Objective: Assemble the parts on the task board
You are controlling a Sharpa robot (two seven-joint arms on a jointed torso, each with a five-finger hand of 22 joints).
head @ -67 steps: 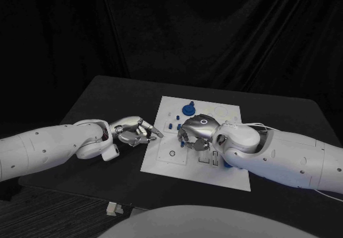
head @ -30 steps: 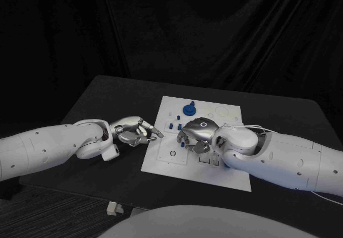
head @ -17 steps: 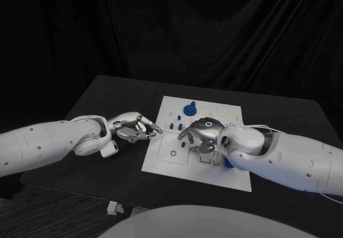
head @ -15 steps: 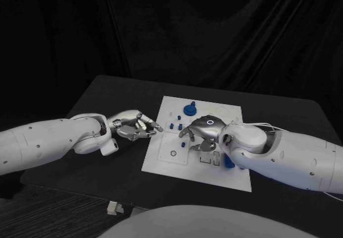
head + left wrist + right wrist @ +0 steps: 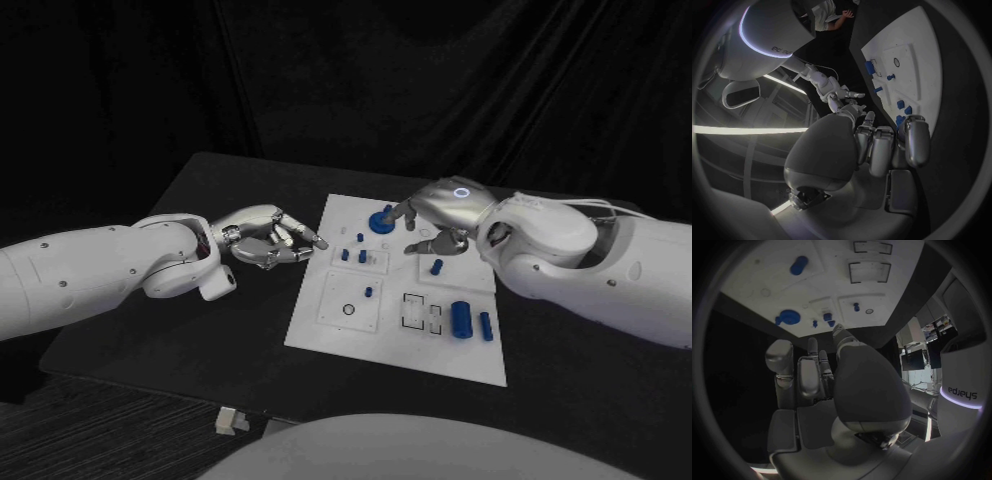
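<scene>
The white task board lies in the middle of the black table. On it are a round blue knob at the back, small blue pegs in the middle, and a thick blue cylinder lying near its right edge. My right hand hovers above the board's back part beside the knob, fingers apart, with nothing in it. My left hand hangs just off the board's left edge with fingers curled in and nothing visible in them. The right wrist view shows the knob, a short blue peg and the board beyond my right hand.
Bare black table surrounds the board on the left and at the back. A smaller blue piece lies beside the thick cylinder. In the left wrist view, several blue parts stand on the board beyond the curled fingers.
My right hand has lifted off the board's middle and moved to the back, beside the knob, uncovering the thick cylinder and the slots. My left hand has risen slightly and edged toward the back of the table.
</scene>
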